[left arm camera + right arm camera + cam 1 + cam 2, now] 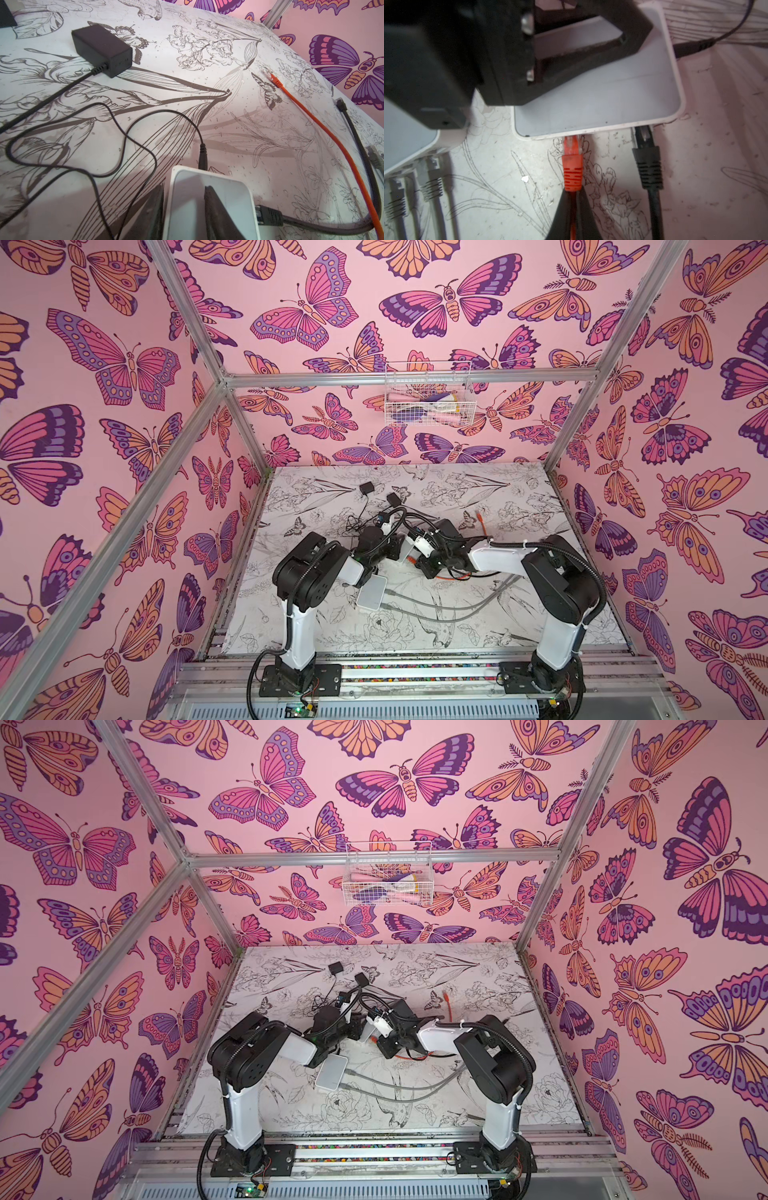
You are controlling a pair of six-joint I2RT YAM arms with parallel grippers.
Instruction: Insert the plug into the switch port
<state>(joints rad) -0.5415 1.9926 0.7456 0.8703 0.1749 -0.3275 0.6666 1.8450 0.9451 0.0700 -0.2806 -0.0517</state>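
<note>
Orange plug (410, 560) in both top views: tiny, at right gripper (417, 561) tip. L wrist: left gripper (187, 212) clamped on white switch (187, 187). R wrist: ribbed boot, clear tip touching switch edge; right gripper closed on boot's rear.

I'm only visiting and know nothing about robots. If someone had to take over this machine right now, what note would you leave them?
Left gripper: fingers appear to clamp the white switch, steadying it.
Right gripper: shut on the orange cable, right behind its orange plug.
Done: the orange plug is lined up, with its clear tip at the edge of a switch port. A black plug sits in a neighbouring port.
Left: push the orange plug fully in, then release.
</note>
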